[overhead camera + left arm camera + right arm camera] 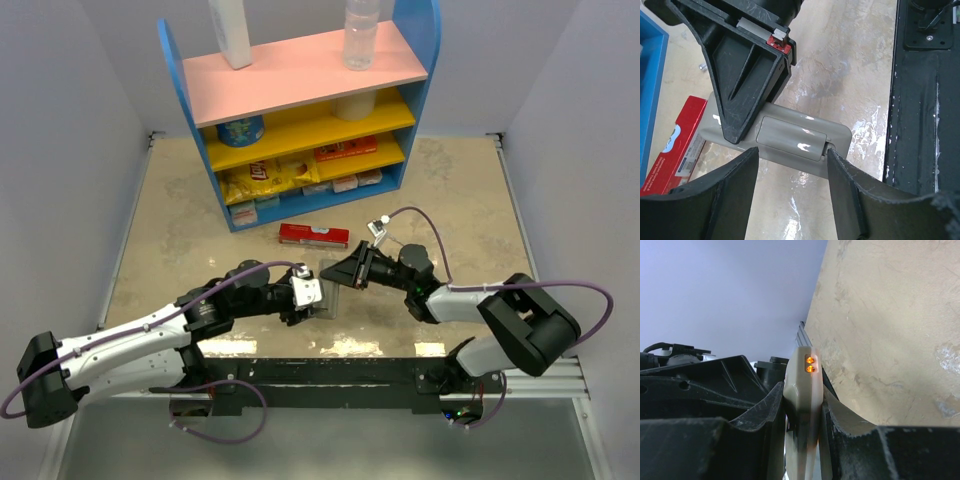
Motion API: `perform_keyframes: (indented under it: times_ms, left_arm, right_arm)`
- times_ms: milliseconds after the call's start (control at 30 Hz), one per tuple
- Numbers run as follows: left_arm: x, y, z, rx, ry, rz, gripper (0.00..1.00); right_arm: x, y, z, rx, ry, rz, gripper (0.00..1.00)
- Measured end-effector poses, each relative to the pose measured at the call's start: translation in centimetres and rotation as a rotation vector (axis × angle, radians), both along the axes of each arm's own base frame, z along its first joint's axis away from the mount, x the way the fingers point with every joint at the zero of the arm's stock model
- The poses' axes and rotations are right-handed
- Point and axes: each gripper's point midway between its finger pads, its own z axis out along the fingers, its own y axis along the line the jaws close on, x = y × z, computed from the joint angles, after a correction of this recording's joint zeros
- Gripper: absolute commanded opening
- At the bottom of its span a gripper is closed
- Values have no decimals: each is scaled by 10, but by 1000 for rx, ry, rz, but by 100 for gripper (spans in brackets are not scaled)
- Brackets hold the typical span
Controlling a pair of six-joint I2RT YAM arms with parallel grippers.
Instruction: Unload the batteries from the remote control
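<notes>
The remote control (333,288) is a beige-grey bar held off the table between the two arms. My right gripper (350,271) is shut on it. In the right wrist view the remote (802,405) stands edge-on between the fingers (765,410), with two orange lights at its end. In the left wrist view its back (837,135) faces me with the battery cover (790,137) closed. The batteries are hidden. My left gripper (792,157) is open, its fingertips (832,160) at either end of the cover.
A flat red box (313,235) lies on the table just behind the remote; it also shows in the left wrist view (675,150). A blue shelf unit (300,120) with packets stands at the back. A black rail (920,100) runs along the near table edge.
</notes>
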Motion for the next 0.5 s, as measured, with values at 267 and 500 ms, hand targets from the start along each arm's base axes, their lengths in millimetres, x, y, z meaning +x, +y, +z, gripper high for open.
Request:
perform_keyframes:
  times_ms: [267,500]
  left_arm:
    - [-1,-4,-5,17,-15,-16,63]
    - [-2,-7,-9,31,-7,-27,63]
  right_arm:
    - [0,1,0,13,2,0,0]
    - [0,1,0,14,1,2,0]
